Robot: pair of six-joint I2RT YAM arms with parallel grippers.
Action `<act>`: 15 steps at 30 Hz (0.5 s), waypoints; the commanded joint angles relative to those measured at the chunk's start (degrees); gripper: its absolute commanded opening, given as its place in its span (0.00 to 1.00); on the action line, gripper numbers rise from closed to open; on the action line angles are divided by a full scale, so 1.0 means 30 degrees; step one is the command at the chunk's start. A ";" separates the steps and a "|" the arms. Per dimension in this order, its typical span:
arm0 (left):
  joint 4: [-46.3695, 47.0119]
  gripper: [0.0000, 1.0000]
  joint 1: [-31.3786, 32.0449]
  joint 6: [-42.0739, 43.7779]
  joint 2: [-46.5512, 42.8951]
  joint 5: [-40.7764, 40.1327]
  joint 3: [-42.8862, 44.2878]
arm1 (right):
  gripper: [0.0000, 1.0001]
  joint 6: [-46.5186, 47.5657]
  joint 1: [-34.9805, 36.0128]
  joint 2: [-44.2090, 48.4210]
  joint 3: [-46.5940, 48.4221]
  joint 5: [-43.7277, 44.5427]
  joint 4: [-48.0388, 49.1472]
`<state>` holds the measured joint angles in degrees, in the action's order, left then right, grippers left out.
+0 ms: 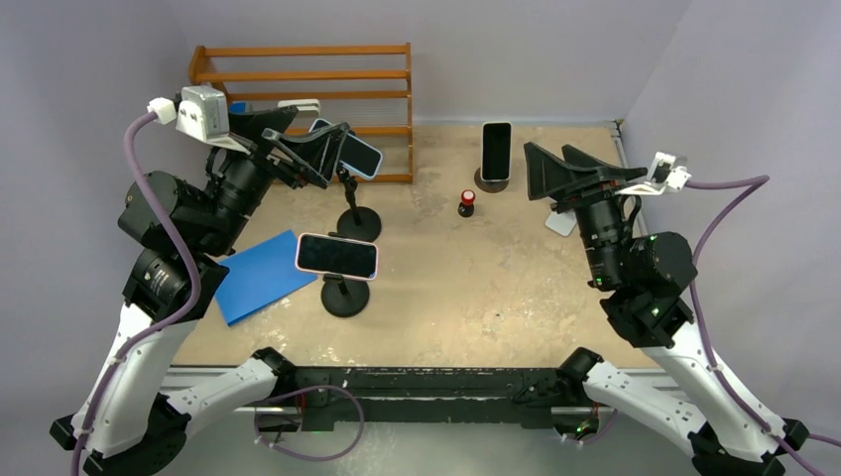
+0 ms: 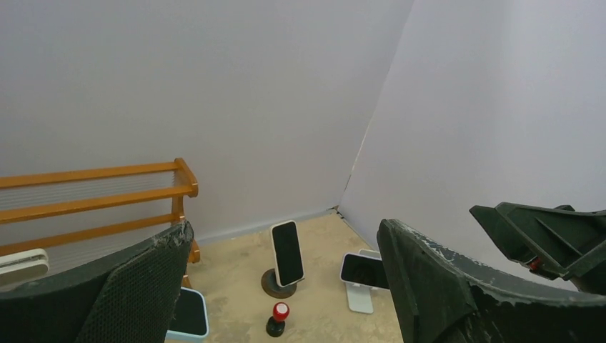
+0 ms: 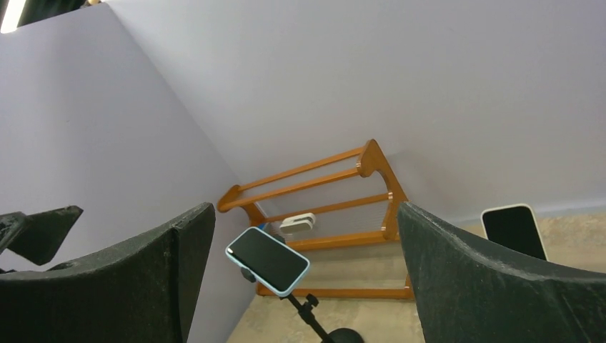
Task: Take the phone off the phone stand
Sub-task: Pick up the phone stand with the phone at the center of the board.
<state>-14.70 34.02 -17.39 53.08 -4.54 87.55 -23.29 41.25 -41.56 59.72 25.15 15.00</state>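
Over the far left of the tabletop, the left gripper hangs raised, its fingers spread wide and holding nothing. Just beside it is the blue-cased phone, tilted atop a thin-stemmed stand, with the wooden rack behind. That stand looks top-heavy. A pull along the screen rather than away from the mount would likely tip the whole thing or swing it into the rack.

Nearer the arms, a second phone lies crosswise on its short stand, beside a blue sheet; an elbow sweeping low could knock it over. Four phones sit on stands, so picking the wrong one is itself a risk. I cannot tell which is meant, though the blue-cased one is nearest a gripper.

Toward the middle, a small red-capped item stands loose and would probably topple at a graze. Behind it an upright phone leans on a round base; hard black fingers on glass may slip and drop it.

At the right, the right gripper also hovers wide and empty, near a fourth phone on a white stand. If both arms reached for the centre together, they could collide.
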 commanded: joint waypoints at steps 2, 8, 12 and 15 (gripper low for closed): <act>0.0549 1.00 -0.0171 0.0331 -0.0379 0.0640 -0.0324 | 0.99 -0.0167 0.0110 -0.0130 -0.0085 0.1025 0.0062; 0.1097 1.00 -0.0169 0.0669 -0.0844 0.0790 -0.1645 | 0.99 0.1299 0.0106 -0.0409 -0.0337 0.0560 0.0018; 0.1666 1.00 -0.0167 0.1571 -0.1662 0.2859 -0.2542 | 0.99 0.1471 0.0107 -0.0596 -0.0622 0.0357 0.0219; 0.1625 1.00 -0.0167 0.1690 -0.2080 0.3541 -0.2910 | 0.99 0.1864 0.0113 -0.0740 -0.1052 0.0268 0.0682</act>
<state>-13.26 33.80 -14.70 48.73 1.30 79.68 -20.56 41.25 -43.31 57.74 26.13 13.74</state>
